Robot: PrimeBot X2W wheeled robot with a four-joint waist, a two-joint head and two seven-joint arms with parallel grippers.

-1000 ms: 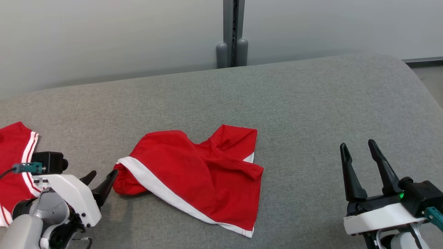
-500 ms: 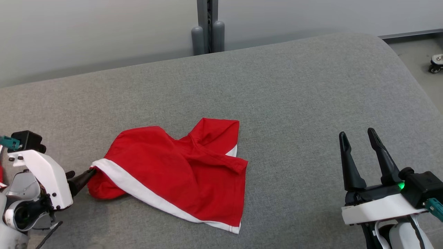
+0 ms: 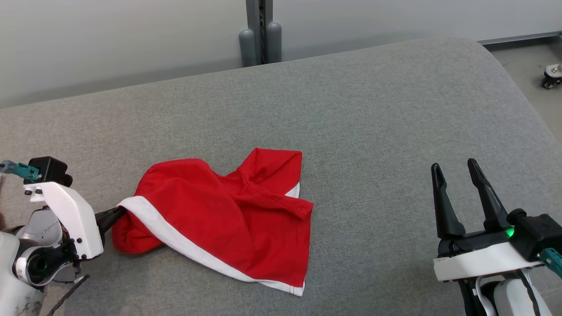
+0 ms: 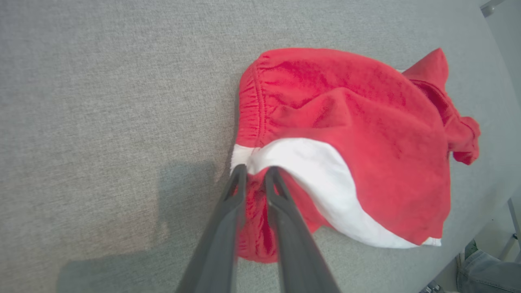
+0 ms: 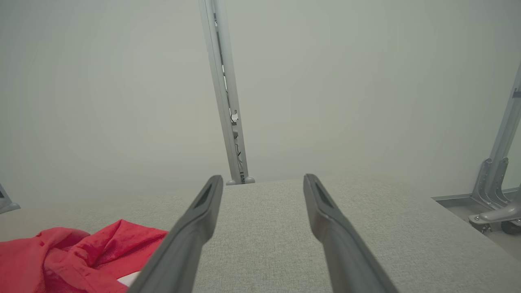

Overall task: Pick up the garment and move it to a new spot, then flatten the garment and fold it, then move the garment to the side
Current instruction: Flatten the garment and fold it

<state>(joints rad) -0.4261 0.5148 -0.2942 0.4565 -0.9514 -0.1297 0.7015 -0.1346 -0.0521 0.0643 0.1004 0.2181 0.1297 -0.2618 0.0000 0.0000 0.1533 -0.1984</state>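
Note:
The garment (image 3: 219,219), red shorts with a white band, lies crumpled on the grey padded surface (image 3: 373,109) left of centre. My left gripper (image 3: 119,213) reaches in from the lower left, its fingertips tucked into the garment's left corner. In the left wrist view the garment (image 4: 346,122) spreads to the right, and my left gripper (image 4: 256,171) has its two fingers drawn close together, pinching the white band and the red fold below it. My right gripper (image 3: 454,169) stands open above the bare surface at the lower right, well away from the cloth. The right wrist view shows that gripper (image 5: 262,179) with nothing between its fingers and the garment (image 5: 73,256) at the lower left.
A grey post (image 3: 259,30) stands behind the surface against the pale wall. The surface curves down to the floor on the right, where a caster wheel (image 3: 551,75) sits. A person's leg in jeans (image 4: 484,268) shows at the left wrist view's corner.
The head camera has swung to the right. My left gripper's fingers went from wide apart beside the garment's corner to pinched together on it. The right gripper has stayed open and still.

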